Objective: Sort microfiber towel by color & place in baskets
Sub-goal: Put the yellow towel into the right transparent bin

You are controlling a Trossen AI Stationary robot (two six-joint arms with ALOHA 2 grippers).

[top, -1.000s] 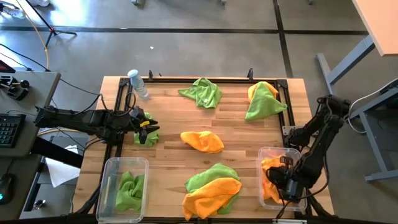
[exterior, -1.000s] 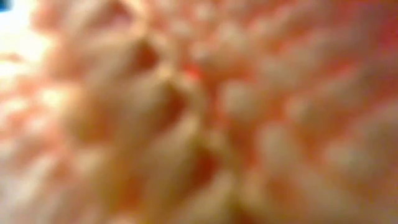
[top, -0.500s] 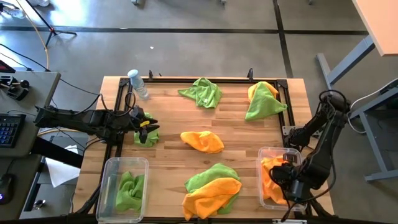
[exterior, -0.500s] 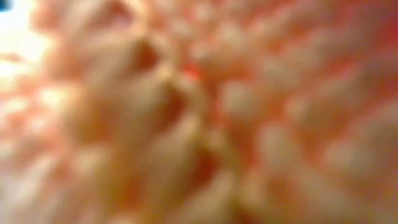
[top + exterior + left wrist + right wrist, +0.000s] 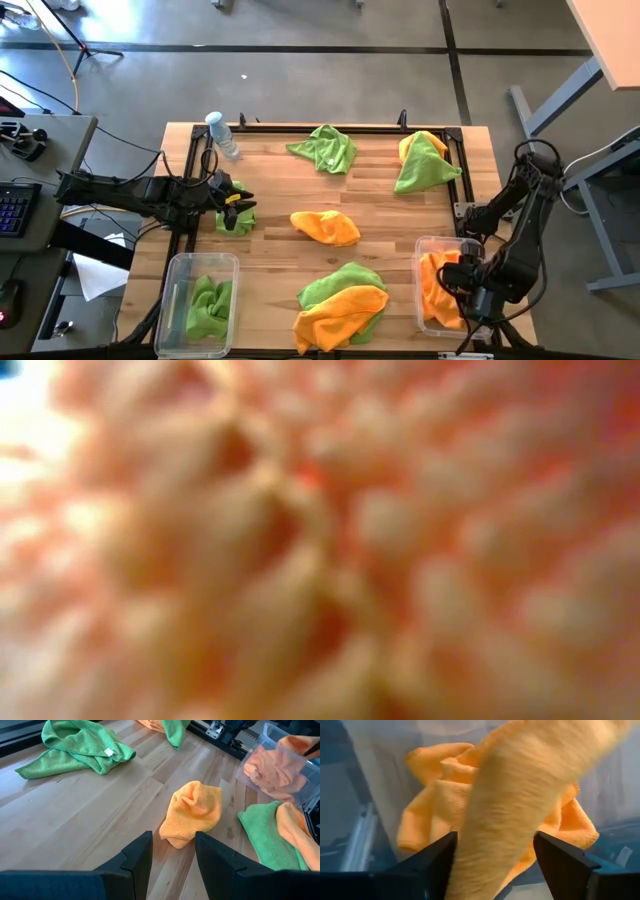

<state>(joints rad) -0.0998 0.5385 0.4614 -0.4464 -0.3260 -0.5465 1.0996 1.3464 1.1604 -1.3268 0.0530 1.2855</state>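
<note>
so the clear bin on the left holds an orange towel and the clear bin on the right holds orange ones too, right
Not quite. The high view shows the clear plastic bin on the left holding a lime green fuzzy towel, not an orange one. The clear plastic bin on the right does hold orange-yellow fuzzy towels.

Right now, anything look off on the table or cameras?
Yes. The low view is blocked: an orange towel fills the frame. A small green towel lies by the left end effector. The right end effector, open, hangs over the right basket.
</note>
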